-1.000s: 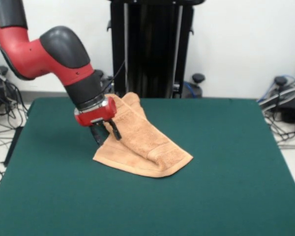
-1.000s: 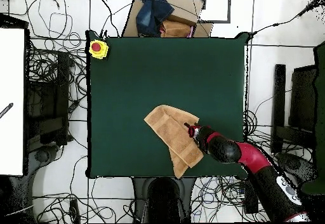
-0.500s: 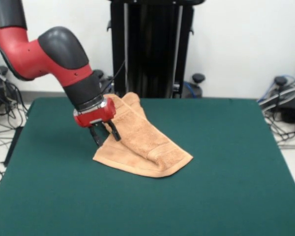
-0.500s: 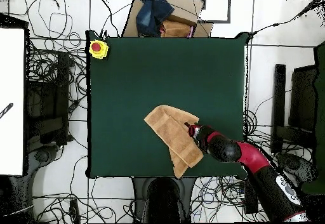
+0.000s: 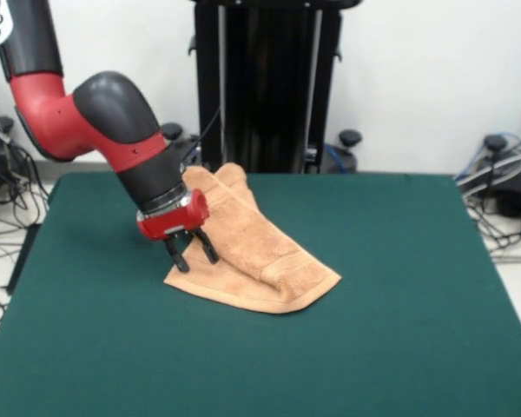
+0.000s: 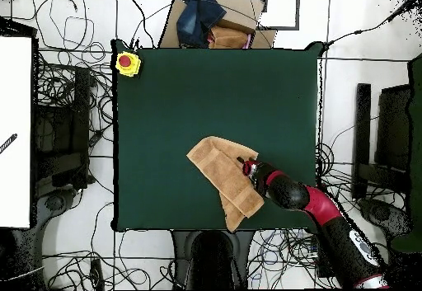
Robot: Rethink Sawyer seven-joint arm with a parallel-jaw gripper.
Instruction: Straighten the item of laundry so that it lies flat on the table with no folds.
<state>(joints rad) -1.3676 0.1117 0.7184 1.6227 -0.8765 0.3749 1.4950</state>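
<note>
The item of laundry [image 5: 259,252], a light orange-tan towel, lies folded over itself on the green table [image 5: 399,304], with a raised fold running from the far edge toward its near right corner. In the overhead view the towel [image 6: 218,168] sits near the table's lower middle. My gripper [image 5: 194,255] is open, its two black fingers spread and pointing down at the towel's near left edge, right at the cloth. From above the gripper [image 6: 245,166] is at the towel's right edge.
A yellow box with a red button [image 6: 127,63] sits at the table's corner. Cardboard and dark cloth [image 6: 210,20] lie past the table's top edge. Cables cover the floor all around. A black stand [image 5: 265,87] rises behind the table.
The gripper has come down and slightly rightward onto the towel's near left edge. The towel has kept its shape.
</note>
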